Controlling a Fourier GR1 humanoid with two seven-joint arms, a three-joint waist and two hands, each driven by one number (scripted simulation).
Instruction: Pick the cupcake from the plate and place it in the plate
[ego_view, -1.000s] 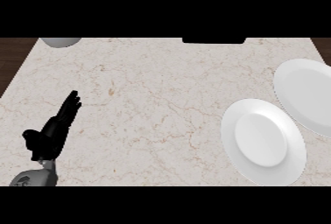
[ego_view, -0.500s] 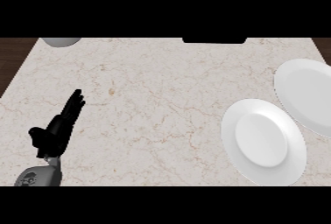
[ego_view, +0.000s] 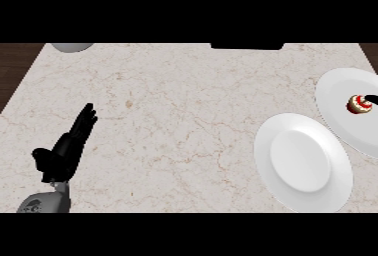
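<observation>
The worktop (ego_view: 184, 100) fills my view, pale marble. Far across it from my left robot hand sit two white plates: the near plate (ego_view: 301, 162), bare on its face, and beyond it the far plate (ego_view: 341, 90), running off the right edge and touching or overlapping the near one's rim; I can't tell which.

My left robot hand (ego_view: 66, 150) rests low at the left with fingers straight and relaxed, holding nothing, well apart from both plates.

My right robot hand (ego_view: 370, 99) shows only as a dark tip at the right edge, just beside the cupcake. I cannot tell whether it's spread or closed.

Up in the corner beyond my left robot hand there's a grey bowl (ego_view: 71, 47), cut by the edge.

Smallest of all, the cupcake (ego_view: 357, 104): it stands upright on the far plate, red and white on top, right by that dark tip.

So I judge this as the release after placing. Next I'd need my right robot hand to let go of the cupcake fully, draw back, and leave it on the far plate.
</observation>
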